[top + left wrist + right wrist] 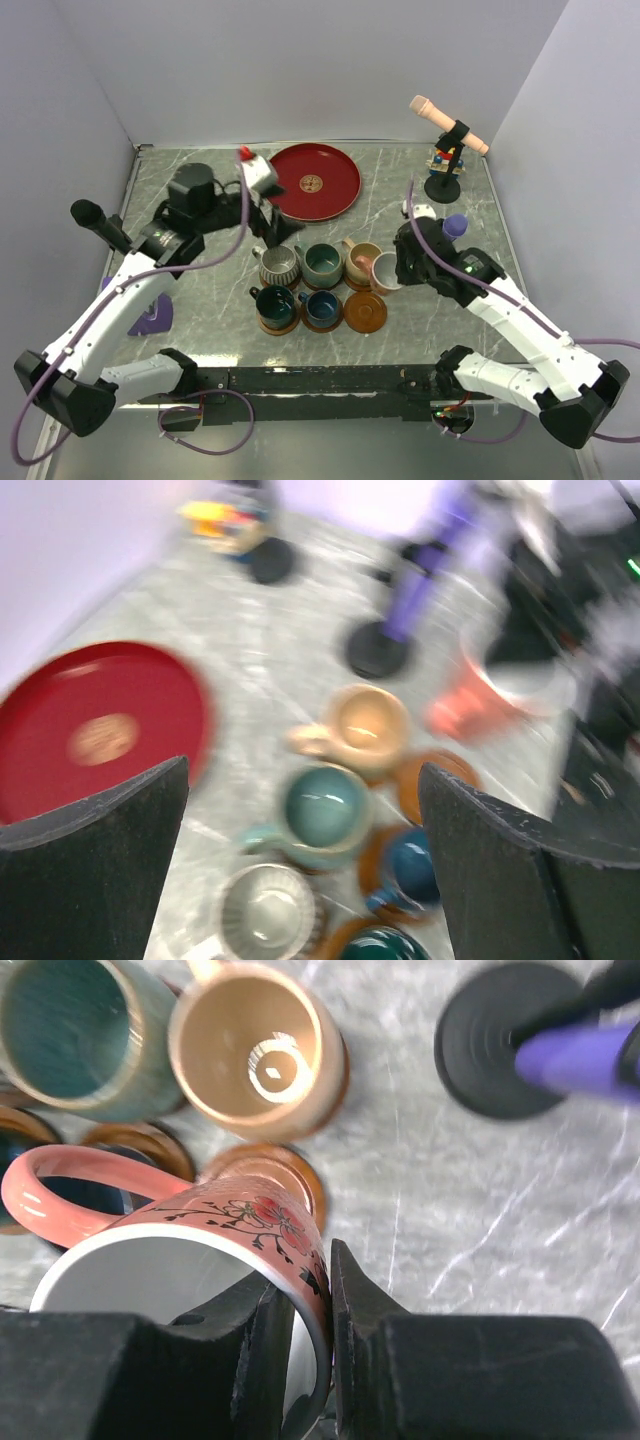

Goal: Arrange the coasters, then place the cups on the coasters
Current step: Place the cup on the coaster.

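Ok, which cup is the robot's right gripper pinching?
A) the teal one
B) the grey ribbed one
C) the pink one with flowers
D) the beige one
C: in the right wrist view the right gripper clamps the rim of the pink flowered cup.

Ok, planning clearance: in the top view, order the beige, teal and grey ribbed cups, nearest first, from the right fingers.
1. Beige cup, rightmost of the three.
2. Teal cup, in the middle.
3. Grey ribbed cup, leftmost.

Six cups, six coasters, one red plate, one peach microphone.
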Controlling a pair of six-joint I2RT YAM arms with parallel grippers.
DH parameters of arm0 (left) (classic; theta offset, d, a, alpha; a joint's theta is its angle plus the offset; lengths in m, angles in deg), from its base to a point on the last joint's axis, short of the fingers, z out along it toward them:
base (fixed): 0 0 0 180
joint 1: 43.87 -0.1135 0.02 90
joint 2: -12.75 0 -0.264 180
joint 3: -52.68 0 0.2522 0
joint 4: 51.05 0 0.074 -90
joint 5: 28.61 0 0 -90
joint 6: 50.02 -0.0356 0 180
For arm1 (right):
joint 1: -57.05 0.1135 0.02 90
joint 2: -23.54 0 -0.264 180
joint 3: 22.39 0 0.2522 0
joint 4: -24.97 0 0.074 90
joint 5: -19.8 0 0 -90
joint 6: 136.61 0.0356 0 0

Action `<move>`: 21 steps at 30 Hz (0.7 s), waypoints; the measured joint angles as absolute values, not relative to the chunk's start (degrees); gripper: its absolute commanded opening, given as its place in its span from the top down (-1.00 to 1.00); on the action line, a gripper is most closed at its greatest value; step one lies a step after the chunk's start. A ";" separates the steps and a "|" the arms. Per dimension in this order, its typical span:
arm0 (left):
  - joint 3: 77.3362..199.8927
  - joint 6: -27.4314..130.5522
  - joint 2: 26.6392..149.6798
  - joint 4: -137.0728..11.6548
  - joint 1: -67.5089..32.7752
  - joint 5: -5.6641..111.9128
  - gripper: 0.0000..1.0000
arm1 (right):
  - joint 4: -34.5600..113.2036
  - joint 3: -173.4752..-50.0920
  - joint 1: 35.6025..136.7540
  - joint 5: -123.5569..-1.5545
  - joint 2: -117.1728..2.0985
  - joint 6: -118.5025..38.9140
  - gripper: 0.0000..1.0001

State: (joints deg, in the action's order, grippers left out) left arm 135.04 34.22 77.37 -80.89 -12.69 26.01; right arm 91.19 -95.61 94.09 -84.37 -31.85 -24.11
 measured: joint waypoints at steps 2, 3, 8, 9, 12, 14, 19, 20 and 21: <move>134.19 37.06 76.41 -78.00 -16.10 29.35 -0.99 | 91.48 -93.10 96.06 -86.36 -31.83 -21.81 1.00; 133.58 38.44 76.17 -76.74 -17.41 30.91 -0.99 | 91.67 -92.11 97.24 -87.15 -31.83 -20.78 1.00; 131.31 42.85 76.37 -74.18 -20.51 35.71 -0.99 | 91.46 -88.79 102.15 -89.14 -31.85 -16.35 1.00; 131.31 43.34 76.48 -74.11 -20.84 36.22 -0.99 | 91.19 -88.31 102.55 -89.22 -31.87 -15.80 1.00; 131.31 44.32 76.56 -73.92 -21.32 37.38 -0.99 | 89.84 -86.39 103.03 -89.53 -32.12 -14.16 1.00; 131.31 44.69 76.61 -73.81 -21.34 37.90 -0.99 | 88.83 -84.92 103.31 -89.92 -32.68 -13.27 1.00; 131.31 45.39 76.67 -73.63 -21.36 39.87 -0.99 | 86.23 -82.50 104.12 -90.08 -34.91 -12.41 1.00; 131.31 45.46 76.70 -73.61 -21.36 40.22 -0.99 | 85.84 -82.30 104.16 -90.08 -35.22 -12.37 1.00; 131.31 45.54 76.72 -73.61 -21.39 40.57 -0.99 | 85.03 -81.99 104.19 -90.08 -35.50 -12.35 1.00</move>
